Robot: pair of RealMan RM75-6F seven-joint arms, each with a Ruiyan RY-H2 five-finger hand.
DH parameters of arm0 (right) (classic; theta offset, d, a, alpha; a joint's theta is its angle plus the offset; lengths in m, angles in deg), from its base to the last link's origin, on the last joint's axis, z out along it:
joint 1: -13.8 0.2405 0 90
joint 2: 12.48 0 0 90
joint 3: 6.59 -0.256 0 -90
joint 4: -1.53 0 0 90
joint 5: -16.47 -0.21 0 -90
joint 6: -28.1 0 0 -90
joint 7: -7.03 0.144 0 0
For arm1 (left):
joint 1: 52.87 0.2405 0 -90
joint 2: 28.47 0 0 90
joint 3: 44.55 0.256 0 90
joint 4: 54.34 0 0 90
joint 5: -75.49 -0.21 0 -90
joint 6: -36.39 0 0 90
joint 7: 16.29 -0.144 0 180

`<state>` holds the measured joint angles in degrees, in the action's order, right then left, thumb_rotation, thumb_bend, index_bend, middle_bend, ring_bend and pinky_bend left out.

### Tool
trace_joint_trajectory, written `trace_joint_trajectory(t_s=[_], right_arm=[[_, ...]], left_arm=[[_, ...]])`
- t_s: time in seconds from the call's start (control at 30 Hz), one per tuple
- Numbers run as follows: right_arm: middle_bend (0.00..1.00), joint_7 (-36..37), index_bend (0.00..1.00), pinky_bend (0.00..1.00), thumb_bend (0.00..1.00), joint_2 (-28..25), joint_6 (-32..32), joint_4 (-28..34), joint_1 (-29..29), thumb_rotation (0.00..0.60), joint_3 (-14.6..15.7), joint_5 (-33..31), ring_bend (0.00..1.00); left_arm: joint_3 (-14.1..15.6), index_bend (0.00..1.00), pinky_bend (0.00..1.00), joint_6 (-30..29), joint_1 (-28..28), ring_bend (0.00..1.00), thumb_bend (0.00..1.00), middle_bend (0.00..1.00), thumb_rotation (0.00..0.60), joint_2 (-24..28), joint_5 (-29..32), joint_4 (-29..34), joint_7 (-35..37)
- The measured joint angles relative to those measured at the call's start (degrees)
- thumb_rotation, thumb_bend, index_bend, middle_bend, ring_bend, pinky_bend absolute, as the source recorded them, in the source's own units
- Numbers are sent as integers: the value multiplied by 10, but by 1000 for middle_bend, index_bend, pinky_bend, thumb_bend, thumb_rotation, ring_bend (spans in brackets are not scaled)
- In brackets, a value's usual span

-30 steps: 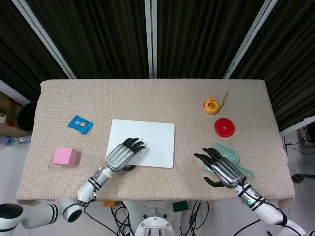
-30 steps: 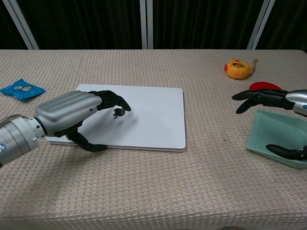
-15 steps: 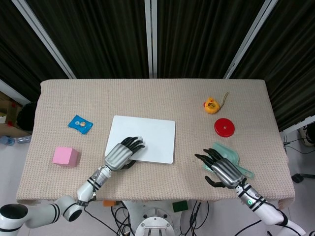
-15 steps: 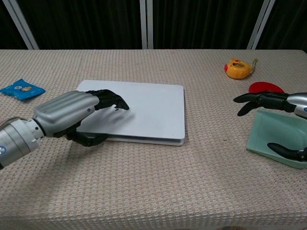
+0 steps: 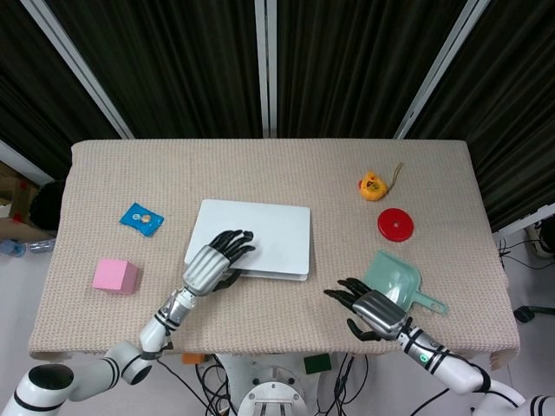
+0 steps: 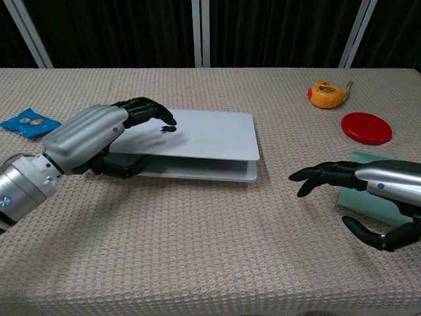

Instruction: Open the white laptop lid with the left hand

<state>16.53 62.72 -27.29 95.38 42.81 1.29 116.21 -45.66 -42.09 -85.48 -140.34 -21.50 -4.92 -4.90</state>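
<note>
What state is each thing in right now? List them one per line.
white laptop: lid raised slightly, a gap at its front edge.
left hand: grips the lid's front left corner, fingers on top.
right hand: open, holds nothing, fingers apart above the table.
green dustpan: flat on the table.
red disc: lying flat.
blue packet: lying flat.
pink cube: resting on the table.

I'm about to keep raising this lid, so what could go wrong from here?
1. The left hand lifts the lid of the white laptop at its left corner only, and nothing pins the base, so the whole laptop may tip or slide.
2. The fingers lie flat on the smooth lid and may slip off.
3. The right hand hovers open near the green dustpan and could nudge it.
</note>
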Motion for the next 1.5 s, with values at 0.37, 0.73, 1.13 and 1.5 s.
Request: trace_joint_trajectory(t_s=[0.37,0.73,1.13,1.5], right_arm=[[18,-65,0,0,733,37,31,-2,24,501,-26,-46,0],[26,-70,0,0,733,48,7,-22,25,503,-44,-60,0],[50,-90,0,0,740,95,65,-54,78,503,-70,-82,0],[55,-146,0,0,744,131,126,-67,116,501,-82,-127,0]], left_arm=[[-8,240,166,-6,-14,99,516,182,600,-4,3,-9,13],[-7,240,165,-7,-17,99,515,182,600,-1,9,-3,8],[-6,240,165,-7,-19,99,516,182,600,-2,13,-5,10],[-15,240,164,-4,-31,99,517,182,600,-6,17,-12,17]])
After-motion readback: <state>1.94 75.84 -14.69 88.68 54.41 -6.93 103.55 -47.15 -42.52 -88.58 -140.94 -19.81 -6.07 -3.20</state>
